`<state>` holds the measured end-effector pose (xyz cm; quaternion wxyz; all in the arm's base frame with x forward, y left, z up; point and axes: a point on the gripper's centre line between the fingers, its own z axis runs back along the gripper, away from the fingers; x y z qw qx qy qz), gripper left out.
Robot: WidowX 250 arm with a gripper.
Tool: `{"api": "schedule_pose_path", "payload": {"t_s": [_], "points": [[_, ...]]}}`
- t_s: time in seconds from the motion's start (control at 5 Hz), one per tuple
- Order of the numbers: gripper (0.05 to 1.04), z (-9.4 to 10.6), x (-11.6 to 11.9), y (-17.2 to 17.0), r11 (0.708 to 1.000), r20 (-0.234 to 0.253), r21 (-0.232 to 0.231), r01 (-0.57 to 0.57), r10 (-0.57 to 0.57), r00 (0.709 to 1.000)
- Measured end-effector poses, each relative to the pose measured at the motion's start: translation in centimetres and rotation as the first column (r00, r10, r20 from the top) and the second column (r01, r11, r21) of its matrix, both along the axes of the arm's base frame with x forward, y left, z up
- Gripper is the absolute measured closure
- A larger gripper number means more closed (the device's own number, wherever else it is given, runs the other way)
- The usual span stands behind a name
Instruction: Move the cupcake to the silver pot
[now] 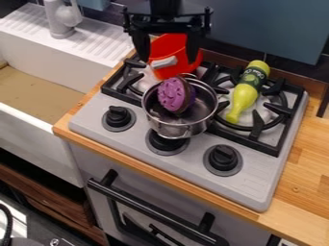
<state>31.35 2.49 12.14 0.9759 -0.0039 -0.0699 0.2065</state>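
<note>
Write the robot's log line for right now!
cupcake: in silver pot, tipped | hand: open, above cupcake | bottle: on right burner | red pan: behind silver pot

Seen from above the side with the black oven handle (154,212), a slanting, downward view faces the flat blue-grey panel (270,29), upper right; the grey, black-knobbed stove (254,187) sits close, mid-frame.

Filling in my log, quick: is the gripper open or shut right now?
Gripper: open, holding nothing; the purple-topped dark cupcake sits in the shiny silver metal pot.
</note>
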Motion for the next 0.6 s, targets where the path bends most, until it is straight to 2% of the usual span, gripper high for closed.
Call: {"api": "schedule_pose_path", "payload": {"t_s": [0.2,0.4,0.6], "points": [[0.084,1.4,0.7,-0.1,0.999,0.017,0.027,-0.027,0.027,0.999],[0.084,3.4,1.9,-0.1,0.999,0.055,-0.007,-0.045,0.045,0.997],[0.084,4.8,3.0,0.5,0.998,0.031,-0.041,-0.054,0.055,0.998]]}}
